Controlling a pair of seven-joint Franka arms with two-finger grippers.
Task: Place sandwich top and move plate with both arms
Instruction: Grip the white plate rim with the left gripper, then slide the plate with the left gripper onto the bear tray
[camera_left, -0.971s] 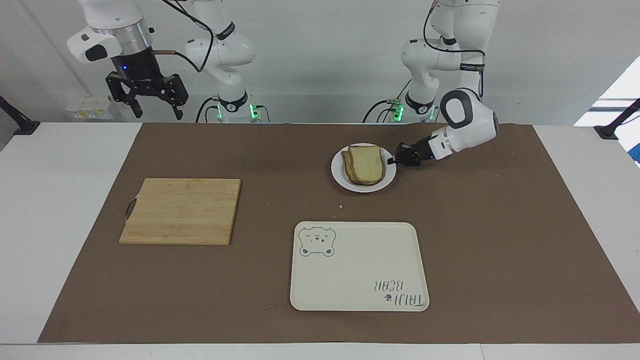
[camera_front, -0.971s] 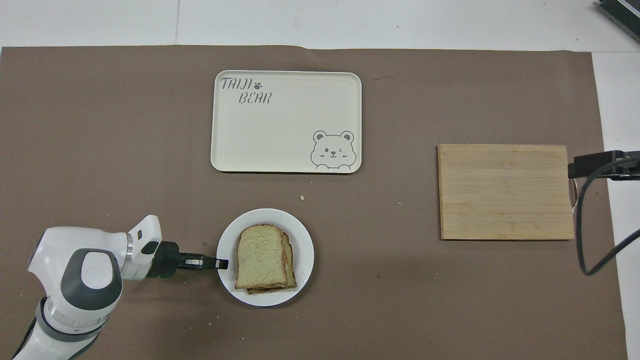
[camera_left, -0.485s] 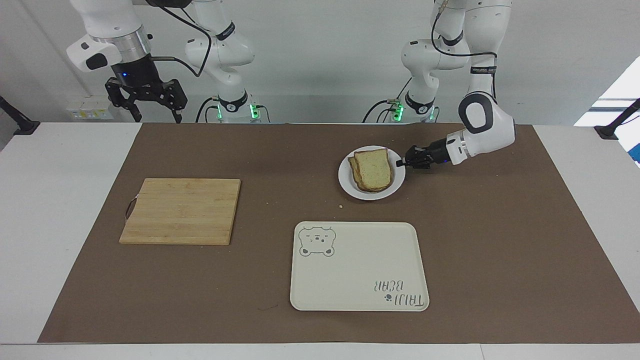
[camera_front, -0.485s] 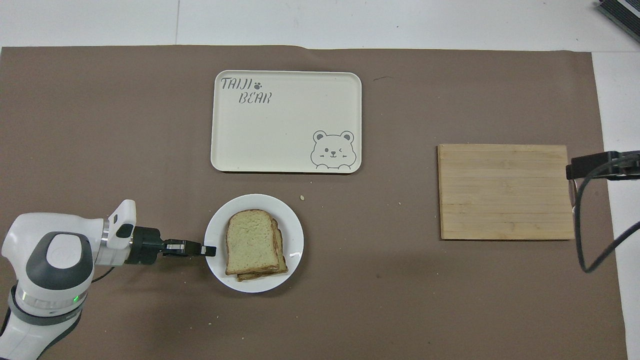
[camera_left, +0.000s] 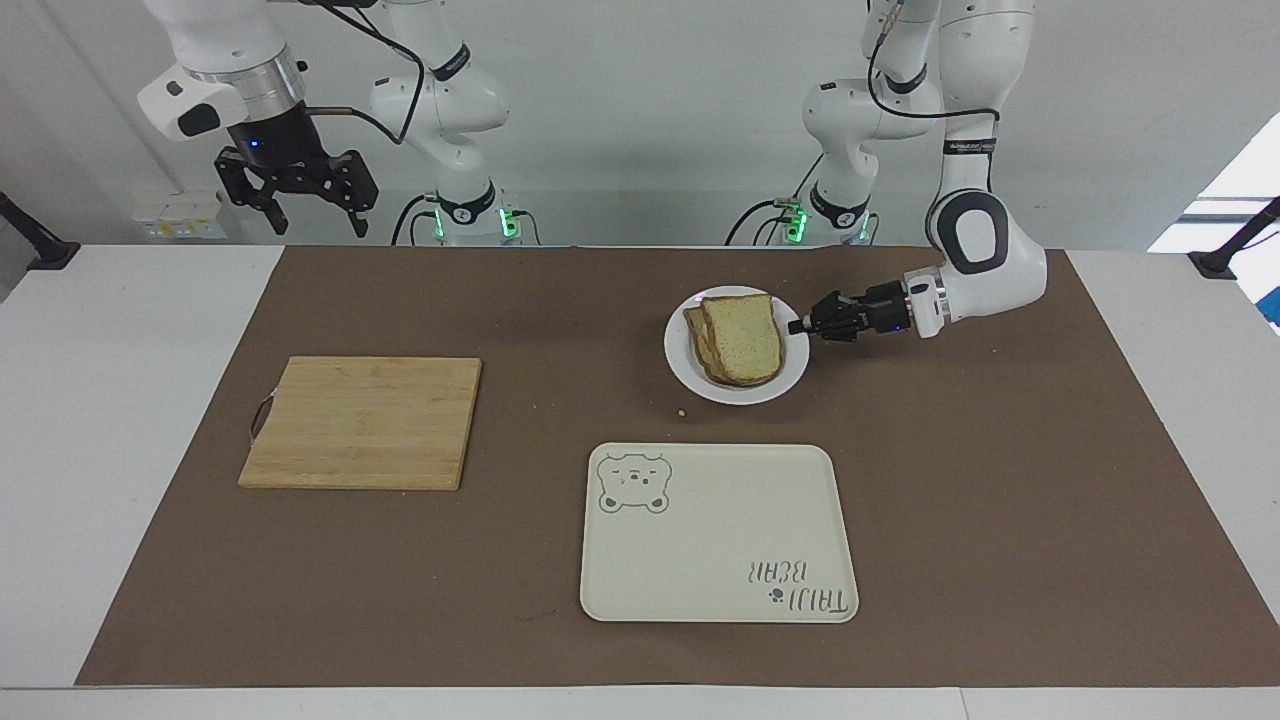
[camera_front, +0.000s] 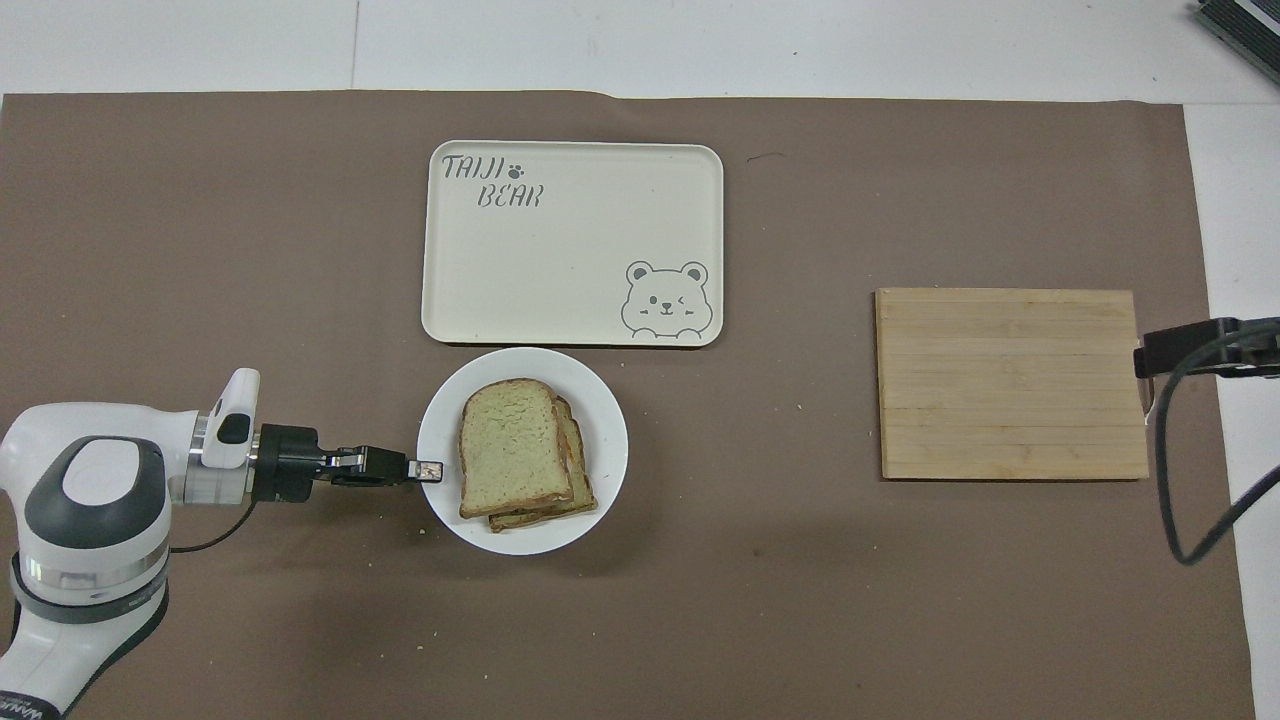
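The sandwich top (camera_left: 742, 336) lies on a second bread slice on the small white plate (camera_left: 735, 394). It also shows in the overhead view (camera_front: 505, 445), as does the plate (camera_front: 600, 430). My left gripper (camera_left: 800, 327) is shut on the plate's rim at the left arm's end and holds the plate slightly off the mat, by its shadow; the gripper also shows from overhead (camera_front: 430, 468). The plate hangs just nearer to the robots than the tray. My right gripper (camera_left: 315, 225) is open and empty. It waits high over the table's edge at the right arm's end.
A cream tray with a bear drawing (camera_front: 572, 243) lies farther from the robots than the plate. A bamboo cutting board (camera_front: 1010, 384) lies toward the right arm's end. A crumb (camera_left: 681, 412) lies on the brown mat (camera_left: 1000, 480).
My left gripper has carried the plate with the sandwich away from the robots, up to the tray's near edge. The right gripper has shifted only slightly.
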